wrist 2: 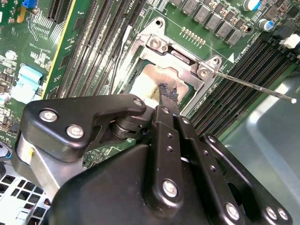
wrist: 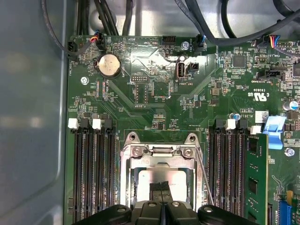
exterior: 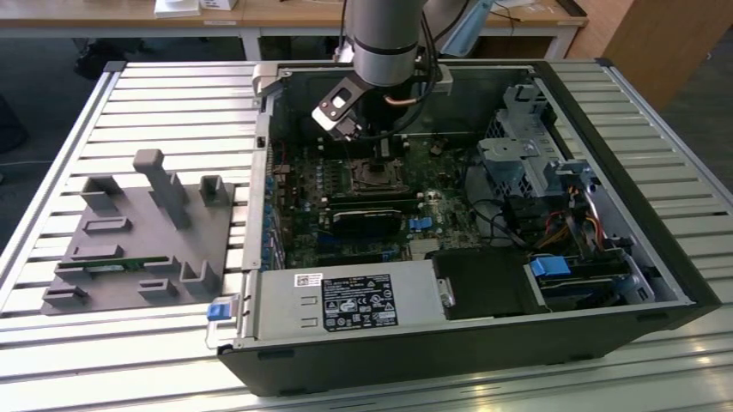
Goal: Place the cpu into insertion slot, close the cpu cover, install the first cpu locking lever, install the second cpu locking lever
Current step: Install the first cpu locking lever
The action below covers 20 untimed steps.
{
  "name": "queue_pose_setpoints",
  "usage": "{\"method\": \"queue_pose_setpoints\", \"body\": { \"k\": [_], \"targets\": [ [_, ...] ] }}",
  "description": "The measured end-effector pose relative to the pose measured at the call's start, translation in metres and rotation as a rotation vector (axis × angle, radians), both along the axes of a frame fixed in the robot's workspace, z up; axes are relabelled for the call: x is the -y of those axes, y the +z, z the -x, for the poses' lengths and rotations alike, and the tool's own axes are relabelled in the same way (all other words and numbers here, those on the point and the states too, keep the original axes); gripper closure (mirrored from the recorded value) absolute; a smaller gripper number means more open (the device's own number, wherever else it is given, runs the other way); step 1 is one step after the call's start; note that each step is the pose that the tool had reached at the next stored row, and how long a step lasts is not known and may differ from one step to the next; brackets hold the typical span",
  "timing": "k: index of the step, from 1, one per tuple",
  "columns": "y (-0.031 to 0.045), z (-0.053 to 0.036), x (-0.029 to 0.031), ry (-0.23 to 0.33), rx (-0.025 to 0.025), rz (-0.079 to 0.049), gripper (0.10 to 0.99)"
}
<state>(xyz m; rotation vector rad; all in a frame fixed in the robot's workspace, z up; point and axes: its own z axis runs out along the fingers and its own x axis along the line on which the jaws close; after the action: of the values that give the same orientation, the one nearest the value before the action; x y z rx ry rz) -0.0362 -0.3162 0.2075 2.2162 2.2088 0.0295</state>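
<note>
We see the computer case [exterior: 675, 283] lying open on the slatted table [exterior: 172, 94], with the parts fixture [exterior: 126, 249] on the table to the exterior view's left of it. Inside, the motherboard [exterior: 300, 196] carries the insertion slot [exterior: 372, 174] near its middle. The power supply [exterior: 343, 300] lies nearer the camera, the drive cage [exterior: 527, 154] to the exterior view's right. In the first wrist view, the cpu [wrist: 154, 177] sits in the slot under the cpu cover [wrist: 158, 157], with memory slots [wrist: 91, 168] flanking it and the gripper [wrist: 161, 187] over it.
</note>
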Motion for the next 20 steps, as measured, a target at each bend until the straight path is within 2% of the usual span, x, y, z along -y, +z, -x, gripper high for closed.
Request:
{"method": "queue_pose_setpoints", "body": {
  "k": [20],
  "targets": [
    [0.0067,0.0,0.0,0.0,0.0,0.0,0.98]
  ]
}}
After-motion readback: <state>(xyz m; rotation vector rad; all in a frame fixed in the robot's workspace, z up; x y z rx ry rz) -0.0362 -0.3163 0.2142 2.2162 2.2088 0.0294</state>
